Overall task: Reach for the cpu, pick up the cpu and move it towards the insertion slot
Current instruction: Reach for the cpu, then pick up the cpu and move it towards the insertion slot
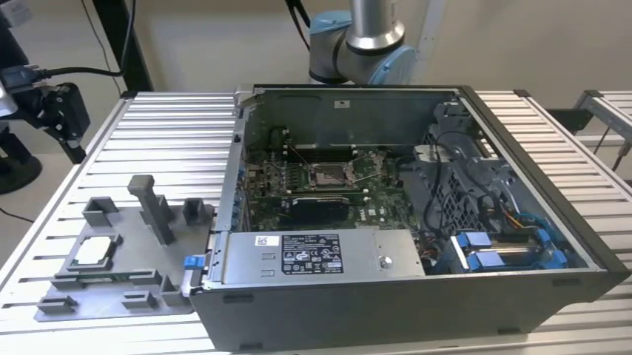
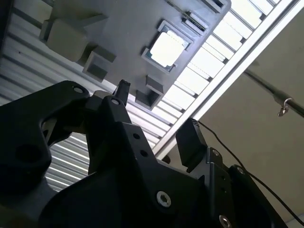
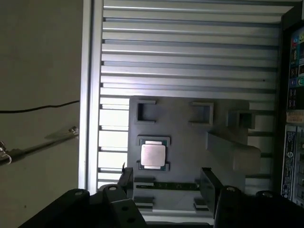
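The cpu (image 1: 94, 251) lies silvery face up in a recess of the grey fixture plate (image 1: 99, 299), near the plate's edge on the exterior view's left. In the first wrist view the gripper (image 3: 167, 183) hangs above that plate, fingers spread and empty. On the exterior view's right of the plate stands the open computer case (image 1: 395, 303) — the insertion slot (image 1: 331, 174) lies inside.
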Robot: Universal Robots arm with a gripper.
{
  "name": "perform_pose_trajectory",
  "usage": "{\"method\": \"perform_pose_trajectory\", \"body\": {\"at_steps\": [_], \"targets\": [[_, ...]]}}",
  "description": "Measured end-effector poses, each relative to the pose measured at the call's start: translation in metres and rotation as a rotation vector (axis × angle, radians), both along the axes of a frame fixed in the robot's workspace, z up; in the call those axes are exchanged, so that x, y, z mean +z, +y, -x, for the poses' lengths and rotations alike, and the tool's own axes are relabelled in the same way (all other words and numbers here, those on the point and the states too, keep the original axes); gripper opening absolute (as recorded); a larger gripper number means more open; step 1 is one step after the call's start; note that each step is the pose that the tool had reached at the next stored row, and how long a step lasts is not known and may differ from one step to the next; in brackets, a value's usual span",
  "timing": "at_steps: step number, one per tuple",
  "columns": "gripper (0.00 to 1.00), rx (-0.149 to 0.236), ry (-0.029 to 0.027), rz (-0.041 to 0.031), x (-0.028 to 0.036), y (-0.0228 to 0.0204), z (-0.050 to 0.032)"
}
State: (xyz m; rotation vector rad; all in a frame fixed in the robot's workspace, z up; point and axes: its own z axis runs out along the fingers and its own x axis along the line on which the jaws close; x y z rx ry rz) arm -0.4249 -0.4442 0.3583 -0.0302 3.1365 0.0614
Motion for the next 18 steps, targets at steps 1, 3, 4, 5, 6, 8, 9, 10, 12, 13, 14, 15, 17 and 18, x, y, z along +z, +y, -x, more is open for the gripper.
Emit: {"method": "perform_pose_trajectory", "body": {"at_steps": [1,3,4,5,6,8,9,10,12,13,14,15,17,18], "targets": [[1.00,0.000,0.0000,0.0000,0.0000,0.0000,0.0000],[1.00,0.000,0.0000,0.0000,0.0000,0.0000,0.0001],[1.00,0.000,0.0000,0.0000,0.0000,0.0000,0.0001],[1.00,0.000,0.0000,0.0000,0.0000,0.0000,0.0002],[1.00,0.000,0.0000,0.0000,0.0000,0.0000,0.0002],[1.00,0.000,0.0000,0.0000,0.0000,0.0000,0.0003],[1.00,0.000,0.0000,0.0000,0.0000,0.0000,0.0003],[0.00,0.000,0.0000,0.0000,0.0000,0.0000,0.0003],[0.00,0.000,0.0000,0.0000,0.0000,0.0000,0.0004],[0.00,0.000,0.0000,0.0000,0.0000,0.0000,0.0005],[0.00,0.000,0.0000,0.0000,0.0000,0.0000,0.0005],[0.00,0.000,0.0000,0.0000,0.0000,0.0000,0.0005],[0.00,0.000,0.0000,0.0000,0.0000,0.0000,0.0006],[0.00,0.000,0.0000,0.0000,0.0000,0.0000,0.0006]]}}
